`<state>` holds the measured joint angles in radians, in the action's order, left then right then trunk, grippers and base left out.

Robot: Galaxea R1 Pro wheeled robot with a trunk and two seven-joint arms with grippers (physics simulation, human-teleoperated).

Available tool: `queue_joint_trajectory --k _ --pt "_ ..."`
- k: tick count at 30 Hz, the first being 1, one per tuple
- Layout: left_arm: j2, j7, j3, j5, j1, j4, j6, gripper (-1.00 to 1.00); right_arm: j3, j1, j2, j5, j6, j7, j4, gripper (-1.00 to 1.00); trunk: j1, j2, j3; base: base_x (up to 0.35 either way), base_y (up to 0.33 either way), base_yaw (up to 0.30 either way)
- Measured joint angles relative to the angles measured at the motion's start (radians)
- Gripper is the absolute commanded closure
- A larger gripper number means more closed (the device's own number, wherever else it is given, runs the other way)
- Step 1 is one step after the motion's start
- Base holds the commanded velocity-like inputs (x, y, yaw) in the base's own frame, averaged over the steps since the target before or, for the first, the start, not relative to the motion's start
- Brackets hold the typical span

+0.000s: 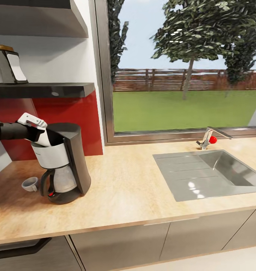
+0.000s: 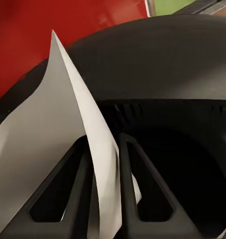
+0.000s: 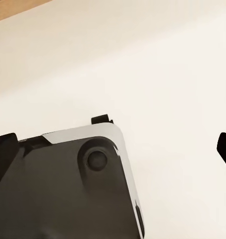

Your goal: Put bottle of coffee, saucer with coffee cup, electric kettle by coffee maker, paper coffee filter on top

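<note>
Your left claw [image 2: 105, 199] is pinched on the paper filter [image 2: 43, 149], its two dark fingers [image 2: 75, 189] pressed against the white sheet from either side, right over the open top of the coffee maker [image 1: 65, 162]. In the head view the filter's white edge pokes out just above the machine's rim. The coffee maker stands at the left end of the table [image 1: 135, 188], glass jug in place. The small cup [image 1: 30, 183] sits on the table just left of it. Farther right lies the steel sink [image 1: 203, 173] with its tap [image 1: 208, 137]. Above and behind, on the black shelf [image 1: 45, 90], stands the coffee bottle [image 1: 9, 66]. Your right claw [image 3: 115, 154]: only dark finger edges over pale floor, too little to tell its opening.
</note>
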<state>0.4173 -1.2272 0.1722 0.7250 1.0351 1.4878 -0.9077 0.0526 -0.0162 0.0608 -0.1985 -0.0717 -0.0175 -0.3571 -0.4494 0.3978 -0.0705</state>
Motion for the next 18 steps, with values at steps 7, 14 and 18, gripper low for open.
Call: queue_joint_trajectory --k 7,14,18 --pt "0.000 0.019 0.004 -0.001 0.000 0.000 -0.001 1.00 0.000 0.000 0.000 0.000 0.000 0.000 0.001 -1.00 0.000 0.000 0.000 0.000 0.000 0.000" --pt "0.000 0.019 0.005 -0.001 0.000 -0.001 0.000 -1.00 0.000 0.000 0.000 0.000 0.000 0.000 0.001 -1.00 0.000 0.000 0.000 0.000 0.000 0.000" --pt "0.000 0.019 0.004 -0.001 0.000 -0.001 0.000 -1.00 0.000 0.000 0.000 0.000 0.000 0.000 0.001 -1.00 0.000 0.000 0.000 0.000 0.000 0.000"
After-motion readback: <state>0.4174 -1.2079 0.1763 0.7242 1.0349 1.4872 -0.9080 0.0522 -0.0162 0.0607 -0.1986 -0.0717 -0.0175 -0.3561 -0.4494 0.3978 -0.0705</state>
